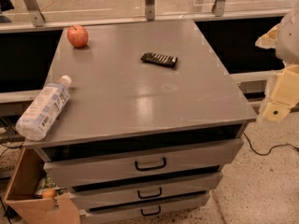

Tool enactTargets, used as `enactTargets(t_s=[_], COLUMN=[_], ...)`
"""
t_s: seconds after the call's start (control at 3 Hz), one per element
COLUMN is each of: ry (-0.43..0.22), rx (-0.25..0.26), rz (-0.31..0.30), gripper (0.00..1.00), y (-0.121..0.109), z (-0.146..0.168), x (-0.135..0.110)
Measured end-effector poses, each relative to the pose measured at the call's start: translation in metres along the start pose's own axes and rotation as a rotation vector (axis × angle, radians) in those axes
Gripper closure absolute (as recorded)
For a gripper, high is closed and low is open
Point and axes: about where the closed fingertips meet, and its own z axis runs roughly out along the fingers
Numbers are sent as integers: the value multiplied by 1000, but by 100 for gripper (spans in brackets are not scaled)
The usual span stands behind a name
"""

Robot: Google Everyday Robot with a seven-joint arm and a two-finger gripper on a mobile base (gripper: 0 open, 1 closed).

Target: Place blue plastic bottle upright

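On cabinet (140,97) left edge, blue plastic bottle (43,108) lying, end effector (279,90) far right

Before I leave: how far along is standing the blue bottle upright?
Nothing done yet. The blue plastic bottle lies on its side at the front-left edge of the drawer cabinet. The pincer hangs at the right, apart from it. Grasping and standing it remain.

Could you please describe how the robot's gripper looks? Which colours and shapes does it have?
The gripper is at the right edge of the camera view, to the right of the grey cabinet. It is built of pale cream, blocky parts, and the lowest part has a small dark round hole. Above them is a rounded light grey housing. No cable or marking shows on it.
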Motion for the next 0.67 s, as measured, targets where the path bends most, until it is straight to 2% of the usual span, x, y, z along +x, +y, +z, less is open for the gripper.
enactTargets(t_s=[0.33,0.67], ry=[0,-35], rx=[0,-15], rz=[0,14], gripper=[0,0], y=[0,-9], z=[0,11], x=[0,-17])
